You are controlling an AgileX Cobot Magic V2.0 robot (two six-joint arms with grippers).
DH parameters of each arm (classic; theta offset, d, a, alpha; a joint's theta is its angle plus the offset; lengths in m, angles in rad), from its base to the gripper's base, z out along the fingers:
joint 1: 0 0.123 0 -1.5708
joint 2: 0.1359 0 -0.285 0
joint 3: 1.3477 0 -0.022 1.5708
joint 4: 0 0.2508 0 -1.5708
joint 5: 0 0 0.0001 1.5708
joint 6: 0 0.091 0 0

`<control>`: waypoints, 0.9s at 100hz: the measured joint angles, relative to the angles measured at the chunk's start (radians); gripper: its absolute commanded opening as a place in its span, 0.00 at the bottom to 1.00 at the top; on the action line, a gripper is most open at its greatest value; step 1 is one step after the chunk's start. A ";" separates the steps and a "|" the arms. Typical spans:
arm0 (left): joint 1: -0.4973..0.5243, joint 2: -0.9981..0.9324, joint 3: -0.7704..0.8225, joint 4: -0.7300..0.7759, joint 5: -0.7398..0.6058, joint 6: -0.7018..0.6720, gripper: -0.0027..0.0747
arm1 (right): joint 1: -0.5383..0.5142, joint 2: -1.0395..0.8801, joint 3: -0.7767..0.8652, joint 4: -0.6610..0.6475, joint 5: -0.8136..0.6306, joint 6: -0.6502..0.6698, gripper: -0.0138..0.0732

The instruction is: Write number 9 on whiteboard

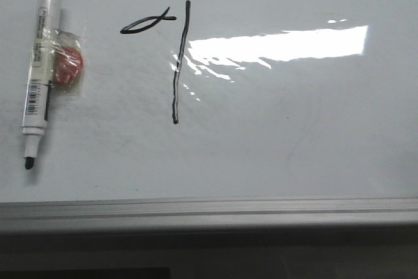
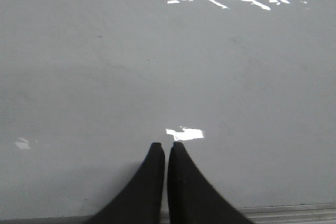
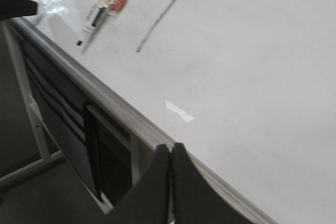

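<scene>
**Marker strokes on the board, both pincers clenched on nothing**

The whiteboard [image 1: 274,155] lies flat, carrying everything. The number 9 [image 1: 175,57] is drawn in black: a flattened loop and a long line just beside it. Left of the strokes lies an uncapped marker [image 1: 39,63], its tip toward the board's frame edge, with a red object in clear wrap [image 1: 66,65] touching it. The left pincer [image 2: 166,148] hangs clenched over bare board. The right pincer [image 3: 171,148], clenched, is above the frame edge, well apart from the number.

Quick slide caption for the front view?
Crude number 9 drawn on the whiteboard, uncapped marker lying left of it.
</scene>
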 measured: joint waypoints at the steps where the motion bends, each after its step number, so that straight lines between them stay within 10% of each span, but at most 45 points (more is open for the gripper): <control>1: 0.000 0.000 0.000 0.000 0.000 0.000 0.01 | -0.018 0.000 0.004 0.013 -0.004 -0.003 0.08; 43: 0.000 0.000 0.000 0.000 0.000 0.000 0.01 | -0.578 0.000 0.055 0.257 -0.261 -0.285 0.08; 90: 0.000 0.000 0.000 0.000 0.000 0.000 0.01 | -0.834 -0.035 0.055 0.359 0.051 -0.311 0.08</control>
